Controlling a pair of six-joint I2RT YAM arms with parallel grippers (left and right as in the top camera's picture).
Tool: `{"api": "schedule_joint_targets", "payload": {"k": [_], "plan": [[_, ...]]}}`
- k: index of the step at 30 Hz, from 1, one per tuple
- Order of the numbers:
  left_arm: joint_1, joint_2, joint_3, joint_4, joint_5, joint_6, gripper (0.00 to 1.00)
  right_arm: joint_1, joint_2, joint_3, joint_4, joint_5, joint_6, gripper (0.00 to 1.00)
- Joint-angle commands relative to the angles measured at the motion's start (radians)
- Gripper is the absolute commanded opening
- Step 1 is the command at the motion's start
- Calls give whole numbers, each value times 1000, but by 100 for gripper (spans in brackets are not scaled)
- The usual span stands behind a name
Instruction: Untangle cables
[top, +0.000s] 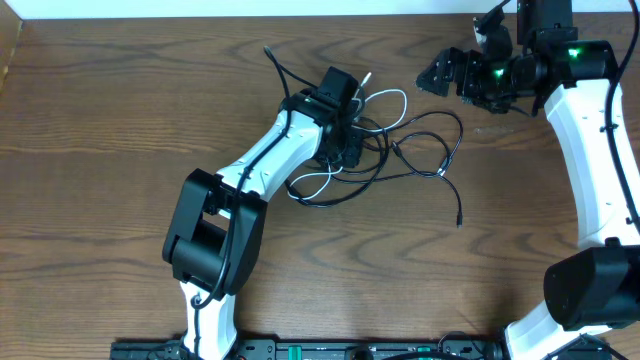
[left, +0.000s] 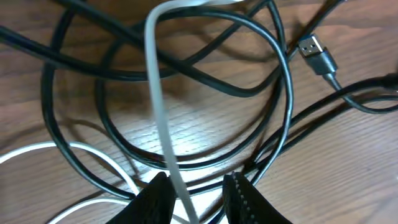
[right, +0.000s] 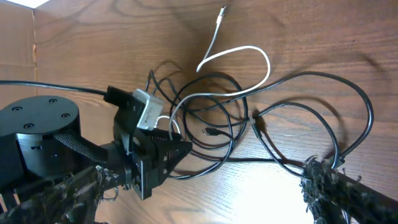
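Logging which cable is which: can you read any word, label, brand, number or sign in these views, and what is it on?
No text can be read anywhere.
The black cables, the white cable and the metal plug carry no visible print.
The green marks on the base rail are too small to read.

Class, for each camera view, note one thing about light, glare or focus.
Overhead: even light, cables sharp. Left wrist: the white cable near the lens is soft, pale sheen on the table. Right wrist: strong glare on the wood at the bottom, the fingers blurred.
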Motion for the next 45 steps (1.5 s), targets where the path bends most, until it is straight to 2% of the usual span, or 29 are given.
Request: {"api": "schedule_joint_targets", "payload": {"k": [1, 7, 10, 28, 34, 41, 45], "plan": [[5, 8, -1, -5, 29, 2, 31, 0, -20, 3, -2, 3, -26, 99], [5, 8, -1, -6, 48, 3, 29, 0, -20, 3, -2, 2, -26, 99], [5, 8, -1, -6, 48, 2, 19, 0, -20, 3, -4, 2, -29, 99], [32, 8, -1, -23, 50, 2, 19, 0, -20, 3, -8, 3, -29, 99], [32, 8, -1, -28, 83, 3, 8, 0, -20, 3, -8, 3, -29, 99], [33, 6, 9, -48, 87, 2, 7, 0, -20, 3, -8, 8, -45, 99], [34, -14, 53, -99, 151, 2, 7, 0, -20, 2, -14, 28, -48, 99]]}}
